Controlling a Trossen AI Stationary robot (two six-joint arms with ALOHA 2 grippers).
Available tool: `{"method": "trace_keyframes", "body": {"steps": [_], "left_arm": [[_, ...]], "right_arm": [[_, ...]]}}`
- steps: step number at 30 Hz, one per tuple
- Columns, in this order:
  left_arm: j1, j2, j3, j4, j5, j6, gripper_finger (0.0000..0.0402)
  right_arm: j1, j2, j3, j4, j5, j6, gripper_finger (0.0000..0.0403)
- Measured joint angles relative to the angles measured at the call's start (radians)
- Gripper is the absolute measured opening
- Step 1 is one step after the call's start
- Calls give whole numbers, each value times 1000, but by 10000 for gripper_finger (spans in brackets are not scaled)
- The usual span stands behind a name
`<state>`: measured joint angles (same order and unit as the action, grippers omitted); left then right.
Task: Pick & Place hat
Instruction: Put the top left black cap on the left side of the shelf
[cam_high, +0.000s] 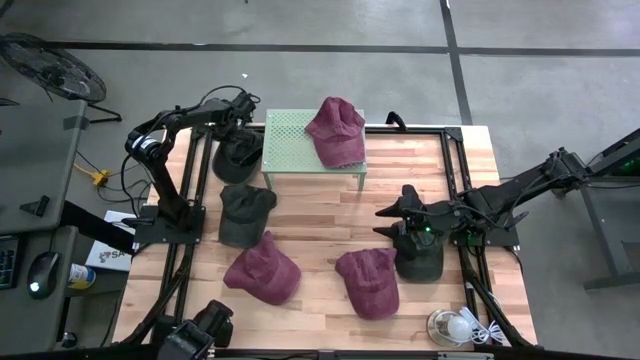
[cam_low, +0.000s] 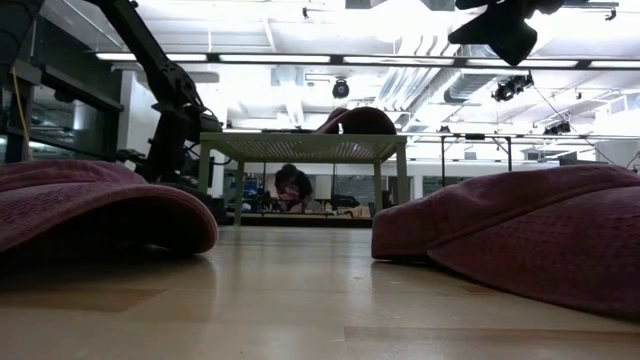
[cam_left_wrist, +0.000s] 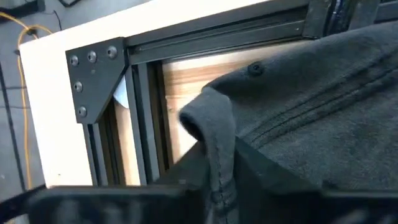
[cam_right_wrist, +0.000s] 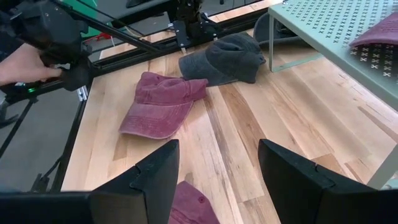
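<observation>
From above, the left gripper (cam_high: 243, 138) sits at the table's far left corner, on a dark cap (cam_high: 238, 155) beside the green perforated stand (cam_high: 290, 148). A maroon cap (cam_high: 336, 131) lies on the stand. The right gripper (cam_high: 398, 221) hovers over another dark cap (cam_high: 420, 256), jaws half open. A third dark cap (cam_high: 243, 213) and two more maroon caps (cam_high: 264, 270) (cam_high: 368, 282) lie on the wood.

At table height, the two near maroon caps fill the foreground, partly screening the stand behind.

The left wrist view shows the jaws clenched on a fold of dark cap fabric, by the black frame rail (cam_left_wrist: 146, 118).

The right wrist view shows spread fingers (cam_right_wrist: 297, 171) above a maroon cap on the wood.
</observation>
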<state>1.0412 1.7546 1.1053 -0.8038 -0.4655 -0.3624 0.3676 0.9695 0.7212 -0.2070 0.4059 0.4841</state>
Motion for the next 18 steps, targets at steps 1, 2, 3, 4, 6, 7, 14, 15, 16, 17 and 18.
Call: {"method": "trace_keyframes", "body": {"steps": [1,2,3,4,6,7,14,15,16,17,18], "left_arm": [[0,0,0,-2,-7,13,23],[0,0,0,-8,-12,18,18],[-1,-2,0,-11,-13,24,19],[0,-2,2,-13,-12,33,22],[0,-2,15,-37,-11,41,24],[0,-2,25,-57,-11,45,20],[-3,-52,98,-151,-1,67,17],[-3,-67,103,-154,10,67,17],[-3,-84,108,-159,19,67,17],[-3,-102,115,-160,29,67,17],[-3,-118,121,-160,35,69,16]], "right_arm": [[0,0,0,0,3,4,211],[0,0,0,0,3,5,211],[0,0,0,0,3,6,211],[0,0,0,-1,3,8,211],[0,0,0,-4,3,12,211],[0,0,0,-6,3,13,211],[0,0,0,-7,5,17,211],[0,0,0,-7,6,17,211],[0,0,0,-7,6,17,211],[0,0,0,-7,6,17,211],[0,0,0,-7,6,17,211]]}}
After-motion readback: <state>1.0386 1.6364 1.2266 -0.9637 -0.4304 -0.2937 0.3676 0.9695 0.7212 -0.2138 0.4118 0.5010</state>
